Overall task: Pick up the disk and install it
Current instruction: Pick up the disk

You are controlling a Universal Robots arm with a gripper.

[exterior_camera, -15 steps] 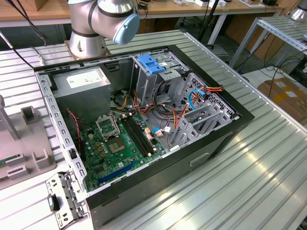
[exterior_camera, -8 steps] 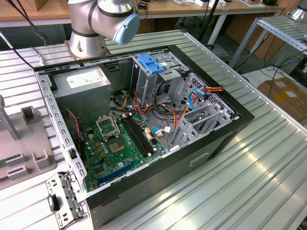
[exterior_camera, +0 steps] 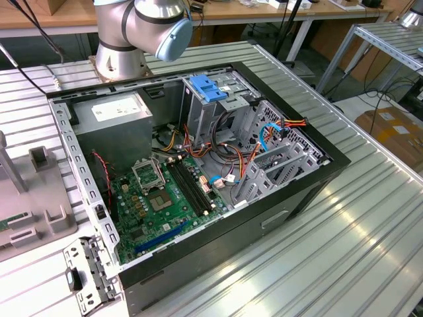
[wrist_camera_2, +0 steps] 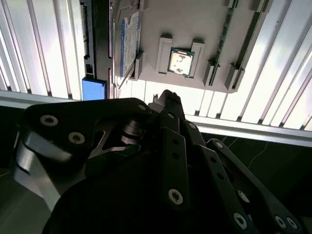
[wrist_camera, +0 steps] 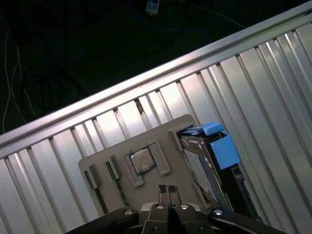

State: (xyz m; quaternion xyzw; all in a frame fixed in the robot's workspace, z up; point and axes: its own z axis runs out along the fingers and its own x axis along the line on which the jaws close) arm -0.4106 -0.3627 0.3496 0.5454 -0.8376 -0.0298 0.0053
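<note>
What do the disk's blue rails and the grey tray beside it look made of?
Bright blue rails on the disk: likely moulded plastic, uniform colour, dull sheen. Flat grey tray: probably matte plastic, no glint, unlike the shiny ribbed metal table, though painted metal is possible.

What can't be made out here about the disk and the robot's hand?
Disk: first wrist view, one end hidden behind the hand; second wrist view, cut off by the picture's edge.
Grey fixture: exterior view, cut off by the left edge.
Arm: exterior view, cut off by the top edge.
</note>
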